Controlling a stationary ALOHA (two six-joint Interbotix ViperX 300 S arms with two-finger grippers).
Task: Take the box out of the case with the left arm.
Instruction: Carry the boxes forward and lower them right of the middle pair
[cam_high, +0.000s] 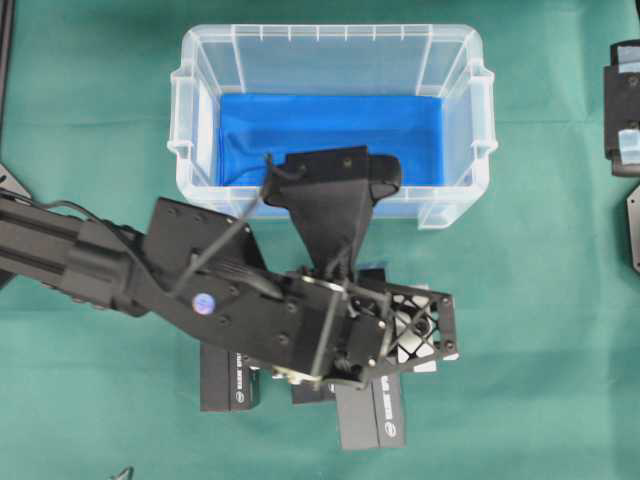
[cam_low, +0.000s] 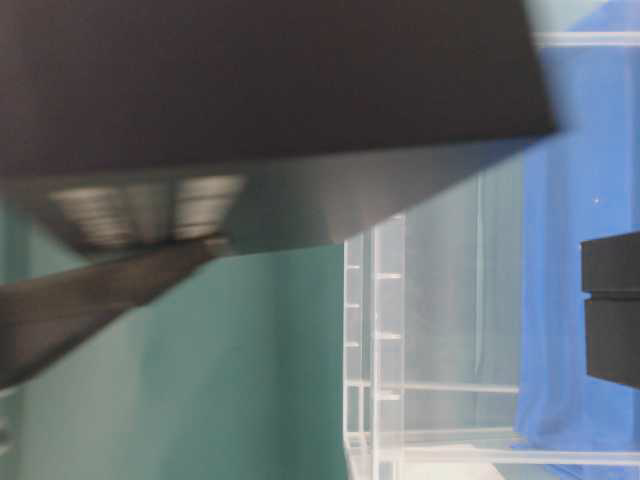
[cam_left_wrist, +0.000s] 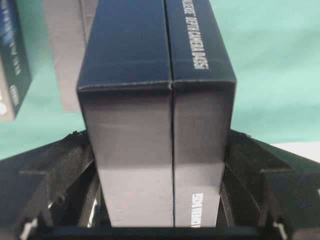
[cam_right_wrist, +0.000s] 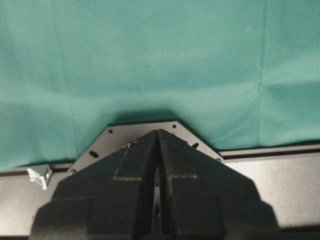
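Green cloth (cam_high: 560, 330) covers the whole table, and the case (cam_high: 455, 60) stands at the far side of it, with only its blue lining (cam_high: 330, 130) visible on the bottom. No box shows inside the case in the overhead view. The left arm (cam_high: 90, 260) reaches in from the left side, and its left gripper (cam_left_wrist: 160, 200) hangs over the cloth just in front of the case. In the left wrist view the two black fingers (cam_left_wrist: 60, 170) stand on either side of a dark box (cam_left_wrist: 155, 125) and press against its two sides, so the gripper is clamped on this box. Other dark boxes (cam_high: 228, 378) lie on the cloth under the arm, close together.

I judge that the task is nearly finished: the box is already out of the case and is held above the cloth, near the other boxes. The next move calls for lowering the box to a free place, beside the others and not on top of them, and then spreading the fingers. The right gripper (cam_right_wrist: 157, 200) rests at the right edge of the table with its fingers pressed together, holding nothing.
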